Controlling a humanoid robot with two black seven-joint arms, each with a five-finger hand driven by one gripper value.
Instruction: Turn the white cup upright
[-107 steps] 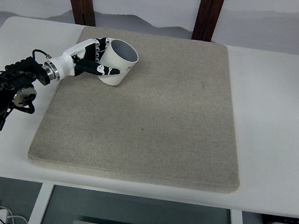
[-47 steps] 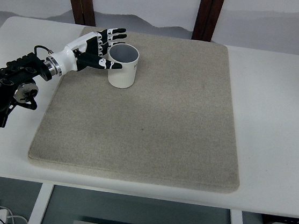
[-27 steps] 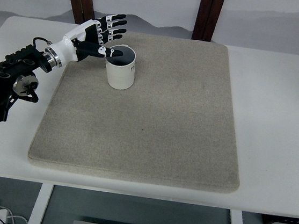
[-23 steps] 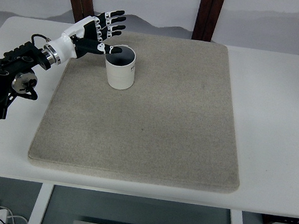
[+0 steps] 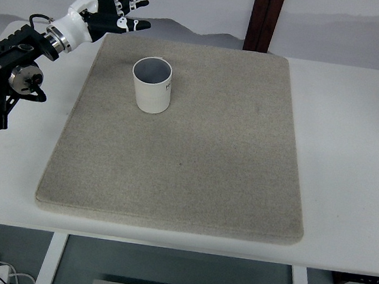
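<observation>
**Hand clear, cup standing**

Left hand (image 5: pixel 116 0) hovers with fingers spread and empty above the mat's far-left corner, well apart from the white cup (image 5: pixel 151 85). That cup stands mouth-up on the grey mat (image 5: pixel 187 162), apparently steady. Flipping looks done; only retreating the arm remains.
</observation>
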